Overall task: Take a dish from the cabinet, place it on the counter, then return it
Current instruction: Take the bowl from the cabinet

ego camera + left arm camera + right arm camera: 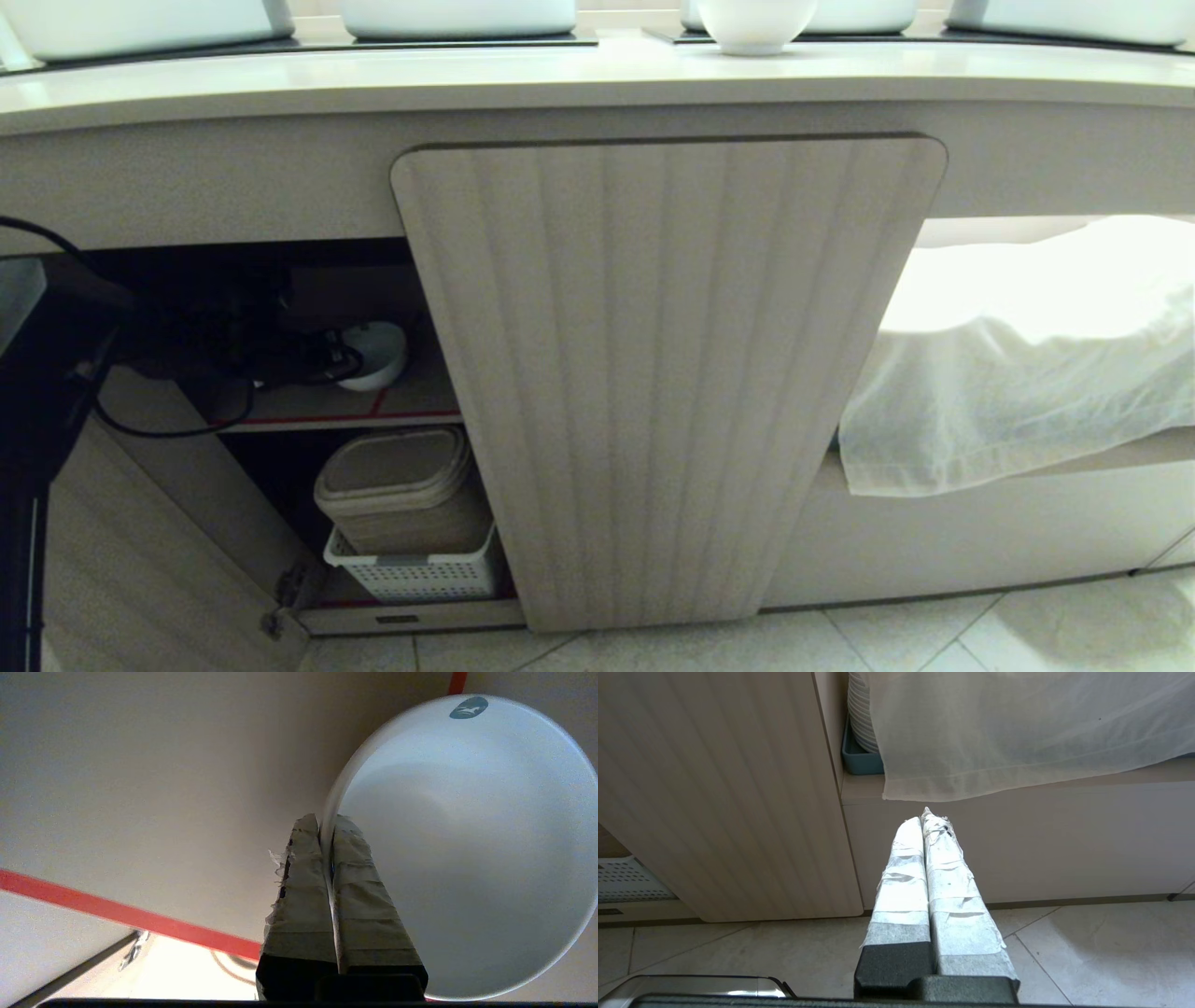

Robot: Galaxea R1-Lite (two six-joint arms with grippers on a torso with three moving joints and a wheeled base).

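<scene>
I have the dish (467,858) pinched by its rim in the left gripper (327,828); in the left wrist view the two taped fingers (303,882) close on the thin wall, one outside and one inside the bowl, and the bowl fills the right half of that frame. A small teal mark sits on its inner wall near the top. In the head view the same bowl (376,353) shows at the left of the frame, upright inside the cabinet (667,373), at the shelf (411,397) with the red line along its edge. My left arm (187,327) reaches into that dark compartment from the left edge of the frame, cables trailing under it.

Below the shelf, at lower left, a white slatted basket (415,571) holds a beige lidded container (397,485). The ribbed middle door (653,523) stands shut in the centre of the frame. To the right, a white cloth (1018,373) drapes over an open ledge.

The counter (597,79) runs across the top of the frame, and another white bowl (754,23) stands on it at upper centre-right.

The right gripper (927,816) hangs low over the tiled floor (1087,952), its taped fingers pressed together with nothing between them, pointing towards the base below the cloth.
</scene>
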